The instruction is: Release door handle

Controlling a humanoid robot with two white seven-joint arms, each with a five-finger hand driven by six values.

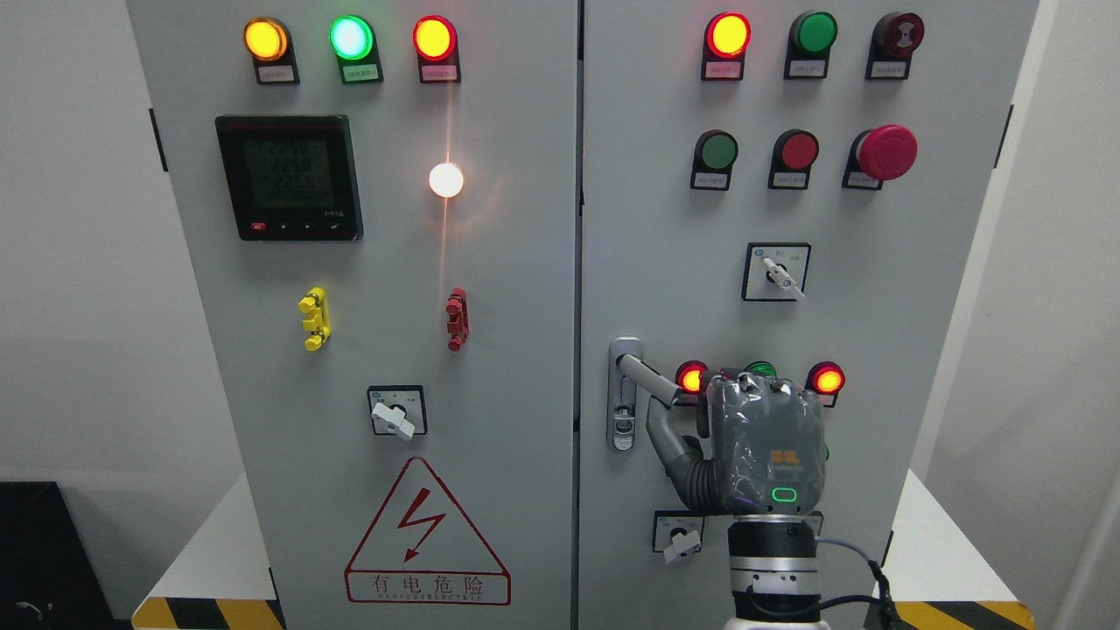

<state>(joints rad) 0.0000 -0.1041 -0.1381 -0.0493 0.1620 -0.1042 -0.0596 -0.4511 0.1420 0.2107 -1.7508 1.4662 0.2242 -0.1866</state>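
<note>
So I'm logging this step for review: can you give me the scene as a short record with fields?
hand: right hand, arm entering from bottom right
handle: door handle, swung out from its lock plate, angled down to the right
contact: thumb by the handle's end; actual grip cannot be told
door: right cabinet door, looks closed
left hand: not in view
lit lamps near hand: two red indicator lamps

The right hand (763, 442) sits just right of the door handle (646, 379).
</note>
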